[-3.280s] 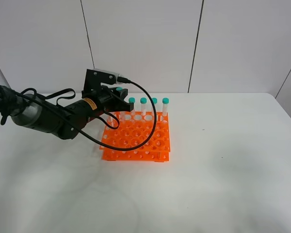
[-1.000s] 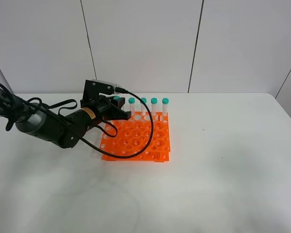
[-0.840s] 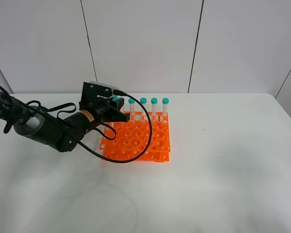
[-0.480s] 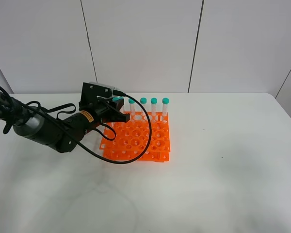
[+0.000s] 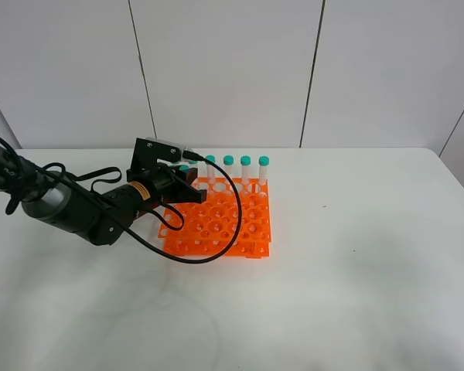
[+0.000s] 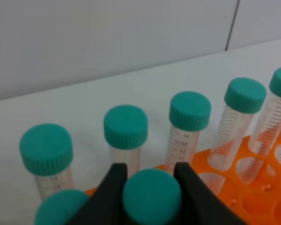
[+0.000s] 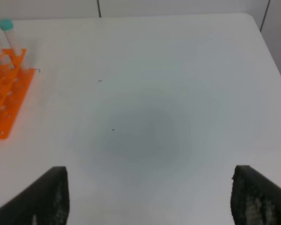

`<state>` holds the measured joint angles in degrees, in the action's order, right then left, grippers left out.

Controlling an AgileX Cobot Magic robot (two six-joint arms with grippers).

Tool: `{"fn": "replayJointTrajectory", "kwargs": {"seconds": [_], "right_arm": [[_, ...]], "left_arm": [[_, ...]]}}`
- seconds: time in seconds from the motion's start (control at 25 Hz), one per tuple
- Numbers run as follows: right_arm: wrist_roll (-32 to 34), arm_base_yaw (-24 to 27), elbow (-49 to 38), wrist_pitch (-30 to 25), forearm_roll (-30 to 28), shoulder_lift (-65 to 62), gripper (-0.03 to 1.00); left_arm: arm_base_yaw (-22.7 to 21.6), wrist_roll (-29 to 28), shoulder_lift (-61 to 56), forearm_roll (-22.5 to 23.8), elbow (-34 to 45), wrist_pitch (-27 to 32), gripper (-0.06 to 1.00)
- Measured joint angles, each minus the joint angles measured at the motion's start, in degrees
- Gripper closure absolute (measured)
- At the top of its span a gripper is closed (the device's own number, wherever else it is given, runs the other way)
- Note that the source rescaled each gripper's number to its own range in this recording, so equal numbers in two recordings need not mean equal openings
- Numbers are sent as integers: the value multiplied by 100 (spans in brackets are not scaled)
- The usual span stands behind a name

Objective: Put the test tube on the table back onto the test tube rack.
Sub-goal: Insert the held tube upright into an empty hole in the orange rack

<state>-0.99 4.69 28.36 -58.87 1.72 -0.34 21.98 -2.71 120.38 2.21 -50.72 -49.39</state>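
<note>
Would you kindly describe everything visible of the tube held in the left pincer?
The tube shows mainly its teal ribbed screw cap, seen from above between the left pincer's two black fingers, which clamp it. Its body is hidden below. It stands roughly upright over the orange rack, in front of a row of like capped tubes.

Capped tubes crowding rack's back row

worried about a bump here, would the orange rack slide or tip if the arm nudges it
The test tube rack looks low, broad and light, so it would probably slide on the smooth white table rather than tip. The tall capped tubes stand well above it and might wobble in their holes.
</note>
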Motion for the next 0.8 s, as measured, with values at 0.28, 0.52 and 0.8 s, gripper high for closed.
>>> {"fn": "replayJointTrajectory", "kwargs": {"seconds": [0.28, 0.52, 0.8], "right_arm": [[0, 0, 0, 0, 6, 0, 12], [0, 0, 0, 0, -2, 0, 12], [0, 0, 0, 0, -2, 0, 12]], "left_arm": [[0, 0, 0, 0, -5, 35, 94], [11, -5, 0, 131, -260, 427, 94], [63, -5, 0, 167, -288, 480, 94]]}}
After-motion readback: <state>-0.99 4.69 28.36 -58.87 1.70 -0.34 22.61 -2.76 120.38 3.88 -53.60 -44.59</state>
